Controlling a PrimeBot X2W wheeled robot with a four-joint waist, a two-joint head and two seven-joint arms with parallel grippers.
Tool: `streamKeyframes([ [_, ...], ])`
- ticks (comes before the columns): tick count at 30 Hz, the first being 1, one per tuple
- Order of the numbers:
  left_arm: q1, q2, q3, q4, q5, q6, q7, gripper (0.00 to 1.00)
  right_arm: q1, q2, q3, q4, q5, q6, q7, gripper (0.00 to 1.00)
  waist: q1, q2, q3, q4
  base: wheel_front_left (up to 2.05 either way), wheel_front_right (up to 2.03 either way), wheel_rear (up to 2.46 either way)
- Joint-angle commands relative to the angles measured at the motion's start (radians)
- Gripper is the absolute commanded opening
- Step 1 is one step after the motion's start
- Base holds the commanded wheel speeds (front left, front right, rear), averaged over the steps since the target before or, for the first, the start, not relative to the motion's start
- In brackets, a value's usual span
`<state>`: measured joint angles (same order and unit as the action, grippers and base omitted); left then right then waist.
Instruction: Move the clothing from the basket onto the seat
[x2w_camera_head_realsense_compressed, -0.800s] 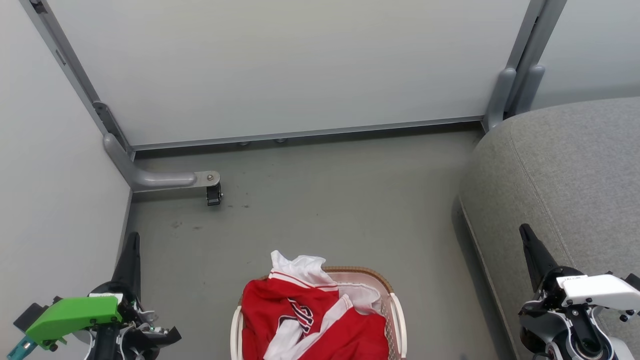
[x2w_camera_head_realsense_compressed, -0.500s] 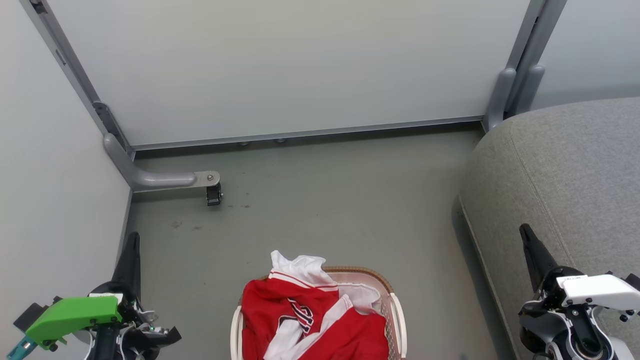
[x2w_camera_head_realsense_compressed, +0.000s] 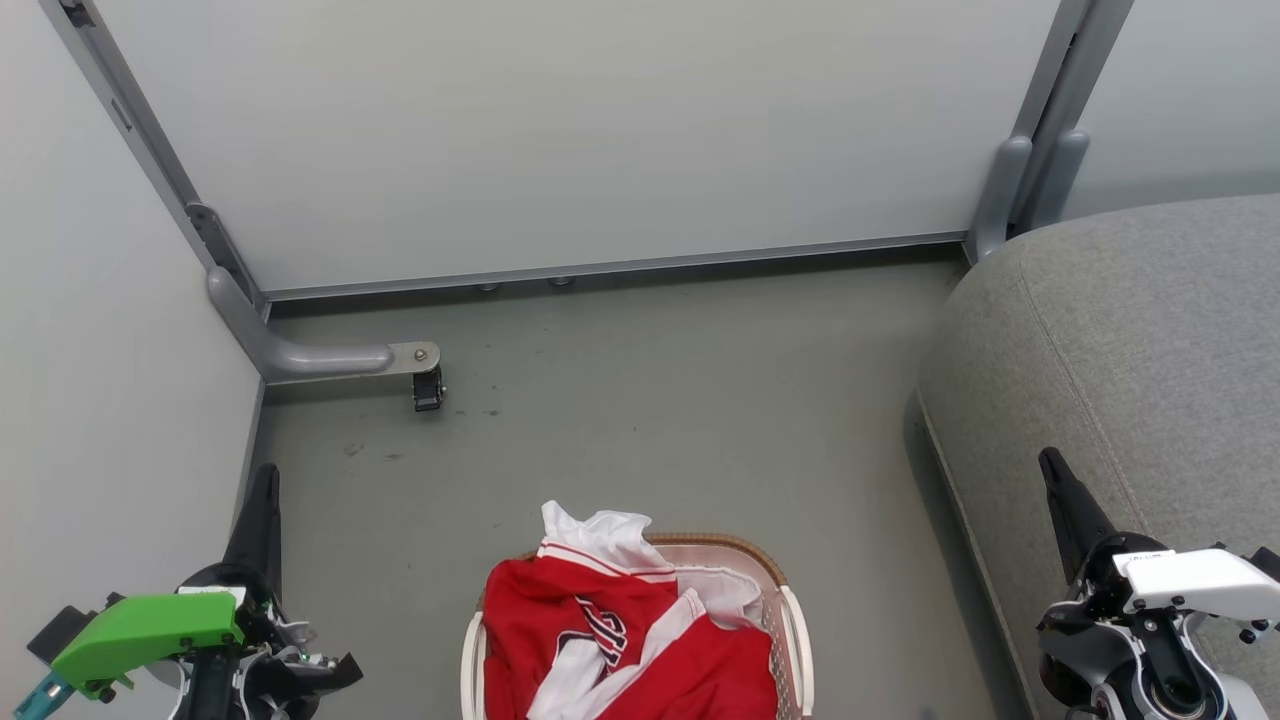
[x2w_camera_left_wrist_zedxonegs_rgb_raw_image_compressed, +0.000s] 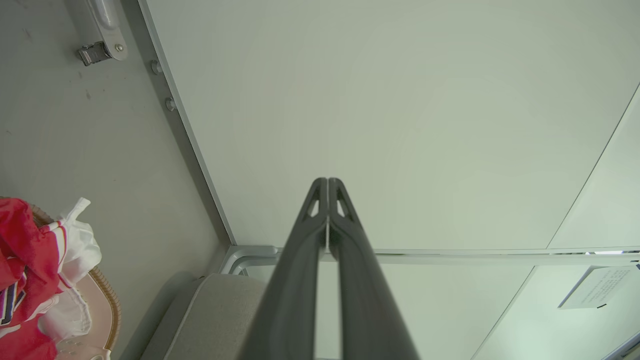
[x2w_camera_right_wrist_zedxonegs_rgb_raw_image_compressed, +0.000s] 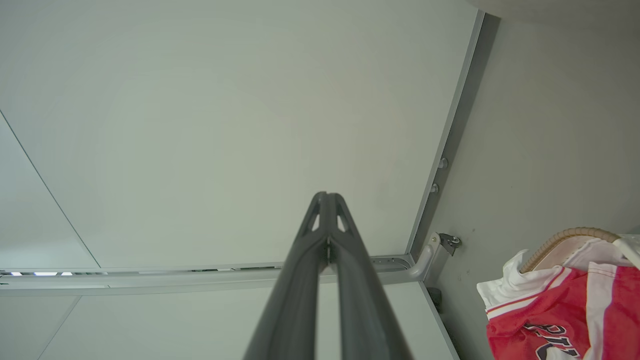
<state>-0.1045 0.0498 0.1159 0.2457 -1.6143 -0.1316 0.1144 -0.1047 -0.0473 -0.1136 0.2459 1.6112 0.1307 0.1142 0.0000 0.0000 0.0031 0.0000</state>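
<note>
At 7 o'clock my left gripper (x2w_camera_head_realsense_compressed: 264, 495) has its fingers pressed together on nothing, and so does my right gripper (x2w_camera_head_realsense_compressed: 1052, 470) at 5. The clothing (x2w_camera_head_realsense_compressed: 640, 650) lies heaped in the basket (x2w_camera_head_realsense_compressed: 745, 547) at 6, on the floor (x2w_camera_head_realsense_compressed: 650, 400). The seat (x2w_camera_head_realsense_compressed: 1150, 330) sits at 3, apart from the basket.

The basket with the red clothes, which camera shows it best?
The head view: it looks down on the basket, showing its brown rim and both cream sides, though red clothing hides the inside and the frame cuts off its near end. Each wrist view catches a short arc of rim at the picture's edge.
</note>
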Motion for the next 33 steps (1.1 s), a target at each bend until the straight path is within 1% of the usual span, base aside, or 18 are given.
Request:
streamKeyframes([
  [1,-0.011,0.000,0.000,-0.002,0.003,-0.002,0.002,0.00,-0.008,-0.006,-0.001,-0.004,0.004,0.000,0.003,0.00,0.0000,0.0000,0.000,0.000,0.00,0.00,0.00],
  [8,-0.011,0.000,0.000,-0.001,0.003,-0.002,0.002,0.00,-0.008,-0.006,-0.001,-0.004,0.004,0.000,0.003,0.00,0.0000,0.0000,0.000,0.000,0.00,0.00,0.00],
  [9,0.000,0.000,0.000,0.000,0.000,0.000,0.000,1.00,0.000,0.000,0.000,0.000,0.000,0.000,0.000,1.00,0.0000,0.0000,0.000,0.000,0.00,0.00,0.00],
  [14,0.033,-0.007,-0.006,0.045,0.000,0.000,-0.002,1.00,0.035,0.014,0.005,0.042,-0.001,0.000,-0.002,1.00,0.0000,0.0000,0.000,0.000,0.00,0.00,0.00],
  [23,0.062,-0.006,-0.050,0.025,0.032,0.000,-0.047,1.00,0.053,0.012,0.031,0.049,-0.033,0.000,-0.047,1.00,0.0000,0.0000,-0.009,-0.001,0.00,0.00,0.00],
  [29,0.077,-0.006,-0.070,0.003,0.098,0.008,-0.075,1.00,0.056,0.010,0.017,0.058,-0.104,0.000,-0.075,1.00,0.0000,0.0000,-0.015,-0.001,0.00,0.00,0.00],
  [33,0.084,-0.005,-0.082,-0.016,0.153,0.020,-0.093,1.00,0.056,0.009,0.006,0.057,-0.177,0.000,-0.092,1.00,0.0000,0.0000,-0.017,-0.001,0.00,0.00,0.00],
])
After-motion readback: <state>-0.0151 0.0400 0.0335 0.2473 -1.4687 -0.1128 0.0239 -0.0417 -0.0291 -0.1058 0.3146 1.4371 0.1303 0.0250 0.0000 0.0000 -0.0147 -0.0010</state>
